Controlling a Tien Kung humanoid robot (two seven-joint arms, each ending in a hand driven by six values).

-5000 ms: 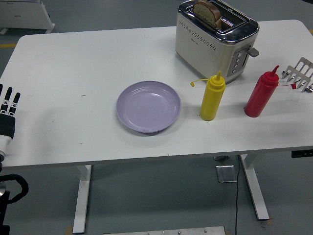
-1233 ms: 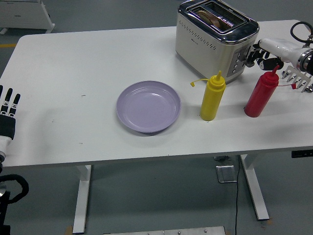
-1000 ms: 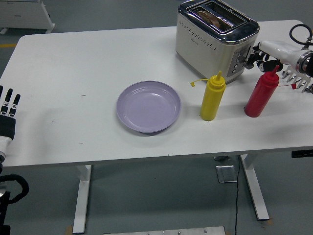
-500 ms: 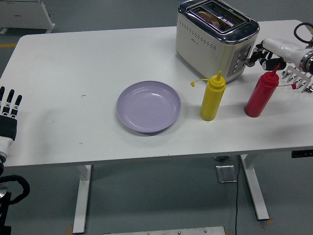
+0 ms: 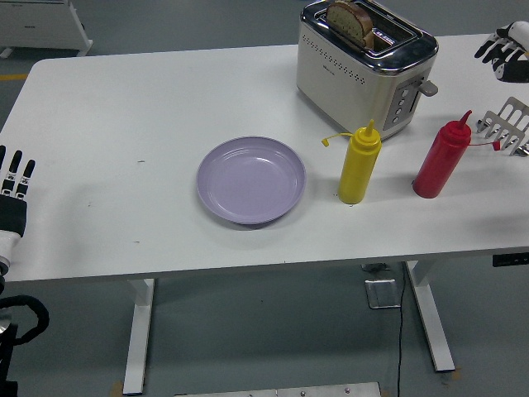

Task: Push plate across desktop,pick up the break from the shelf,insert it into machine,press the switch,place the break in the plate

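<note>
Popping back up, the brown bread slice (image 5: 350, 20) is standing proud in the cream-and-chrome toaster (image 5: 364, 64) as the right robot hand (image 5: 502, 51) is pulling away empty, fingers loosely curled, over the white counter's (image 5: 124, 107) far right corner.

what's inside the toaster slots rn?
One bread slice stands up out of a slot of the toaster, top half showing. Its lower part is hidden inside, and so is the bottom of the slots.
</note>
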